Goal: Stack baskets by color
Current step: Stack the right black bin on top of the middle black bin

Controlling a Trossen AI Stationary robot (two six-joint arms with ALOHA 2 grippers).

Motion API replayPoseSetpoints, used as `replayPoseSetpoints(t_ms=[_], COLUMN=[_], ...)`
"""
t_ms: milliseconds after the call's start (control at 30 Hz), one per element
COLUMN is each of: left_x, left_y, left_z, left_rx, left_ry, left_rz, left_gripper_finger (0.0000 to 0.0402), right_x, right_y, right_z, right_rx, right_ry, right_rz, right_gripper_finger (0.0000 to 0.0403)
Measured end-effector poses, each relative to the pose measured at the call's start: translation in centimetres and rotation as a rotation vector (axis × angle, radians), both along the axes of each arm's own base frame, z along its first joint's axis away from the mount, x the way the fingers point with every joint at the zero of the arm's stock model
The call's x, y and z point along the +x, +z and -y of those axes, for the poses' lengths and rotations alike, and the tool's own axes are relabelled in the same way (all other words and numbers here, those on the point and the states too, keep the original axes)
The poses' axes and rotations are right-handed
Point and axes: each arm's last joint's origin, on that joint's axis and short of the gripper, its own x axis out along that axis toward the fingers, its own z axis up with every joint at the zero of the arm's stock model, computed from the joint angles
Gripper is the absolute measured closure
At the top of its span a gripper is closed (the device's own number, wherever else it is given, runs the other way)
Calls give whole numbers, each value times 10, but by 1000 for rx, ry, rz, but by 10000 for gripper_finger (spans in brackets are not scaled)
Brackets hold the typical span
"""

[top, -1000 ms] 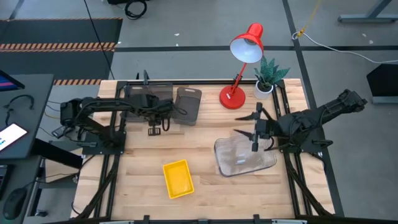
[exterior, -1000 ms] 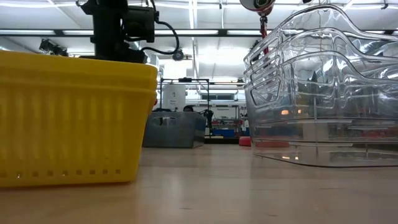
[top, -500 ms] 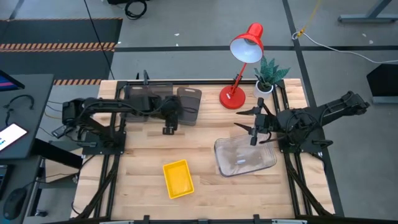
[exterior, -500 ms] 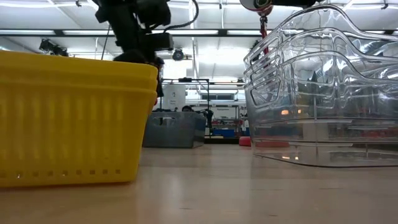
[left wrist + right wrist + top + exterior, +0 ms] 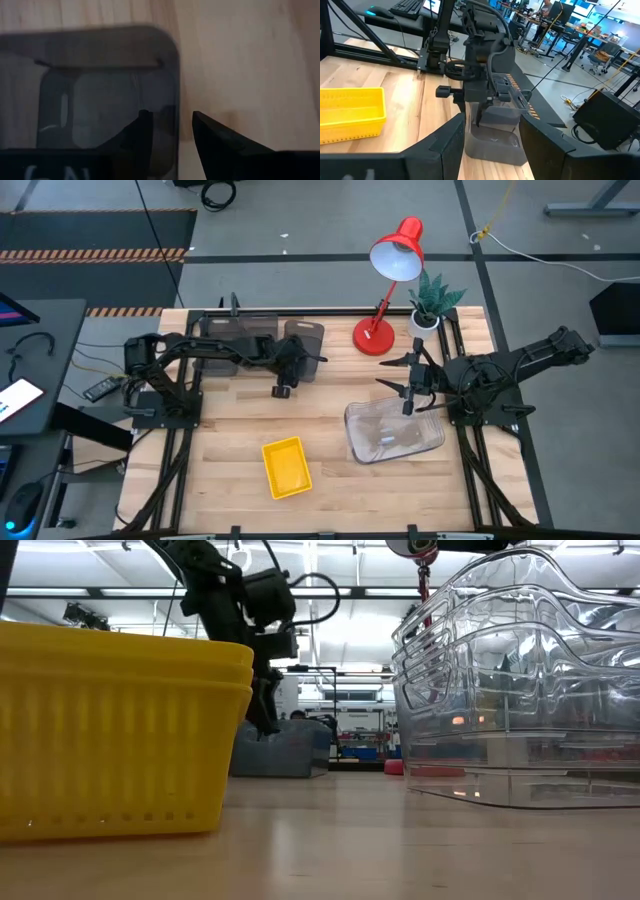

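Note:
A dark-grey basket (image 5: 305,340) rests on its bottom at the table's far middle, with more grey baskets (image 5: 240,330) to its left. My left gripper (image 5: 281,389) is open and tipped down at its near left corner. In the left wrist view one finger (image 5: 144,125) is over the inside of the grey basket (image 5: 90,110) and the other (image 5: 205,127) is outside over the wood, with the wall (image 5: 172,90) between them. Whether they touch it I cannot tell. A yellow basket (image 5: 286,467) lies near the front. My right gripper (image 5: 407,385) hangs open above the far edge of the stacked clear baskets (image 5: 395,435).
A red desk lamp (image 5: 385,290) and a small potted plant (image 5: 432,305) stand at the far right. Bare wood lies between the grey baskets, the yellow basket and the clear stack. In the low view the yellow basket (image 5: 110,730) and the clear stack (image 5: 520,690) fill the foreground.
My left gripper has gone toward the table's right edge and down, tipping further downward, from left of the grey basket to its near left corner. No basket has moved.

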Motion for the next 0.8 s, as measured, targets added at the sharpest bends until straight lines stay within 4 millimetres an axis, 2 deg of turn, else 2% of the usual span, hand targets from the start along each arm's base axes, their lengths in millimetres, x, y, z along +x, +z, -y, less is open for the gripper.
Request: replayPoseSetpoints(t_ms=[200,300,433,533,633,800], left_x=[2,2,2,3,9,19], left_y=[-9,-10,-10,-8,4,43], left_z=[-3,-4,-4,-4,-4,-4], left_rx=[0,-3,-17,-19,6,49], left_ry=[-5,-6,-20,-22,-27,-21], left_rz=[-29,-34,-27,-24,-18,-14], left_gripper_finger=[288,319,379,393,397,398], right_x=[0,0,0,0,0,0], right_y=[0,-1,-1,-1,-1,-1], right_z=[0,0,0,0,0,0], right_rx=[2,3,5,6,8,8], right_ry=[0,0,14,14,14,14], right_rz=[-2,-4,-7,-5,-5,-6], right_gripper_finger=[210,210,210,210,210,210])
